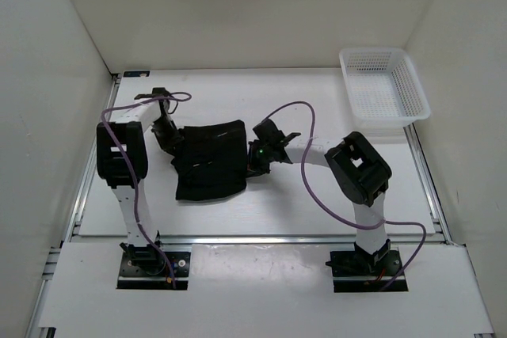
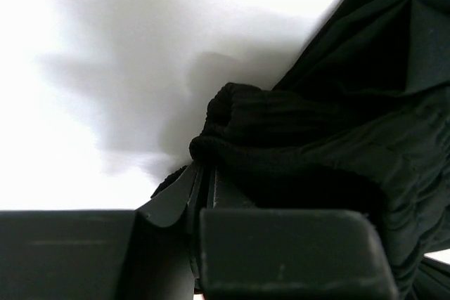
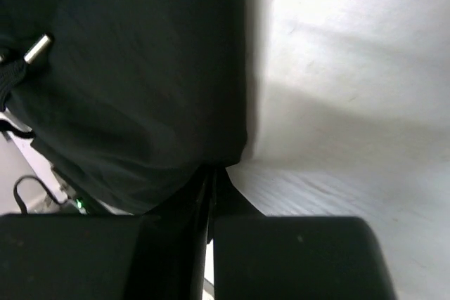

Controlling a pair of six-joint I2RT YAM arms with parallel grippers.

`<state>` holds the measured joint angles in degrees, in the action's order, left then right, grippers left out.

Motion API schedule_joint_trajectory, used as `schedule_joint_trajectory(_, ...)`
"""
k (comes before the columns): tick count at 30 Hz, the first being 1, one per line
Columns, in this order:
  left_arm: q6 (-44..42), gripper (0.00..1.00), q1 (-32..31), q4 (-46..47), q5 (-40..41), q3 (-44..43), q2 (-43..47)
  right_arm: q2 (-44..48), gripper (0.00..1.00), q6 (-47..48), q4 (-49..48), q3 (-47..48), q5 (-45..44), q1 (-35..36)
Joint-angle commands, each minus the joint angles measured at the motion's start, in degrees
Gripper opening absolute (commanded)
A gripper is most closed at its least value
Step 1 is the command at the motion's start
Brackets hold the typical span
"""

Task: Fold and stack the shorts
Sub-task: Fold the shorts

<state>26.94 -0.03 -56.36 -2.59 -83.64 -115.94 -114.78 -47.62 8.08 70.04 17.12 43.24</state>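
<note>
Working on plain black soft fabric shorts (image 1: 210,160), lying rumpled on the white table (image 1: 317,203) between the two arms, a little left of centre, apparently already doubled over into a rough block. Pinching the left edge with the left black two-finger gripper (image 1: 169,136): clamped tight on a thick ribbed roll of cloth, likely the waistband, going by the left wrist view. Pinching the right edge with the right black two-finger gripper (image 1: 257,161): fingers pressed together with a thin corner of fabric caught between, going by the right wrist view. Holding both sides at once, probably for keeping the cloth taut and level, ready for turning one half over the other without sagging. Not telling from these views whether resting flat or lifted slightly. Spotting a small silver-tipped drawstring end (image 3: 36,48) at the upper left of the right wrist view, so possibly gripping near the waist end there too; not certain. Judging the step as mid-fold, nothing stacked yet. Noting the white plastic mesh basket (image 1: 384,85) sitting at the far right corner, well apart from the shorts and both arms. Risking a skewed fold if letting go of one side first, given thick bunch on the left against thin pinch on the right. Needing matched motion of both arms next.
</note>
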Motion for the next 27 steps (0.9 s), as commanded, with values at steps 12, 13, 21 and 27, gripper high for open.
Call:
schedule_joint_trajectory(12, 0.04, 0.70, -12.09, -6.13, -7.78, -26.66, -12.38, 11.94, 0.10, 0.76, 6.95, -3.60, -17.39, -9.41)
schedule_joint_trajectory(13, 0.04, 0.80, -12.10, -7.09, -7.78, -27.45, -11.77, 12.65, 0.31, 1.29, 6.95, -3.60, -17.39, -9.41)
schedule_joint_trajectory(21, 0.04, 1.00, -9.29, -12.80, -3.04, -29.22, 1.91, 24.32, 1.00, 8.76, 18.98, 1.85, -32.75, -7.74)
schedule_joint_trajectory(27, -2.50, 1.00, -3.23, -14.66, 1.79, -22.82, 18.07, 40.41, 1.00, 11.32, 28.39, 0.71, -46.38, -8.35)
